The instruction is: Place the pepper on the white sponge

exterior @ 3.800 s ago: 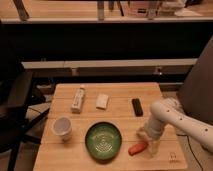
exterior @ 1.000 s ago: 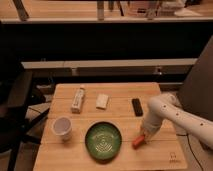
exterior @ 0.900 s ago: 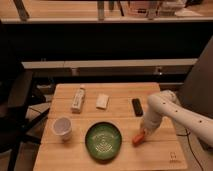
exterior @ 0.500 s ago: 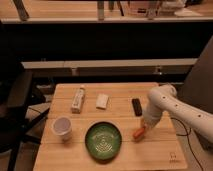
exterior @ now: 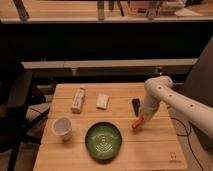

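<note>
Now, nearest: one round green plate (exterior: 103,140) and one white cup (exterior: 62,127). Just right of the plate hangs the gripper (exterior: 139,120), fingers clenched on the one small red-orange pepper (exterior: 135,123). Carry it left past the one black remote (exterior: 135,105), lowering squarely onto the one flat white sponge (exterior: 102,100), clear of the one white bottle (exterior: 78,99).

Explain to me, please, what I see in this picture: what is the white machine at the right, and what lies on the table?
The white machine is a robot arm reaching in from the right. One camera looks down on the wooden table. At the arm's end, the gripper, a two-finger clamp, is shut on a small red-orange pepper, just in front of the black remote. Also on the table: a white sponge, a white bottle, a white cup and a green plate.
</note>
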`<state>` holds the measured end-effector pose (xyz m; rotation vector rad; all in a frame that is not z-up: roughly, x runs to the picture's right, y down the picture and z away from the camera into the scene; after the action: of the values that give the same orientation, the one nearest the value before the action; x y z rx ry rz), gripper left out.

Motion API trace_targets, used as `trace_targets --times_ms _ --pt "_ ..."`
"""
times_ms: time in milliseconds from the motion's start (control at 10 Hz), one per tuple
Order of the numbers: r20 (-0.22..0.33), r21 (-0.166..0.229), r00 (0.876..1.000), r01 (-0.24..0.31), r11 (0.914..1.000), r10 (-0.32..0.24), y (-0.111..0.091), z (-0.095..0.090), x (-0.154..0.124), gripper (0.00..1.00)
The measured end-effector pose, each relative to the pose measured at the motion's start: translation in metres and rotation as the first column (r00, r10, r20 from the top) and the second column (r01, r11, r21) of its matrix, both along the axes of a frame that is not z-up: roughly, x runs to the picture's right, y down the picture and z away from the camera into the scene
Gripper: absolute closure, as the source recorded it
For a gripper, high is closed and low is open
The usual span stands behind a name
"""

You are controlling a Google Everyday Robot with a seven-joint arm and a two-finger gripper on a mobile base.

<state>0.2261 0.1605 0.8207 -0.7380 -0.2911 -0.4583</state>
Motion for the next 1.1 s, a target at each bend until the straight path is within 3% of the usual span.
trace_targets --times_ms 200,500,800,1100 --pt "0.0 0.008 1.0 0.017 0.9998 -0.017 -0.006 0.007 -0.005 1.0" --pt "0.006 0.031 0.999 0.052 0.9982 -0.052 -0.031 0.028 -0.026 1.0" --pt "0.006 0.045 0.996 0.09 0.9949 -0.09 -0.04 0.028 -0.036 1.0" --pt "0.014 0.073 0.991 0.131 0.9887 -0.133 -0.064 0.038 -0.058 1.0"
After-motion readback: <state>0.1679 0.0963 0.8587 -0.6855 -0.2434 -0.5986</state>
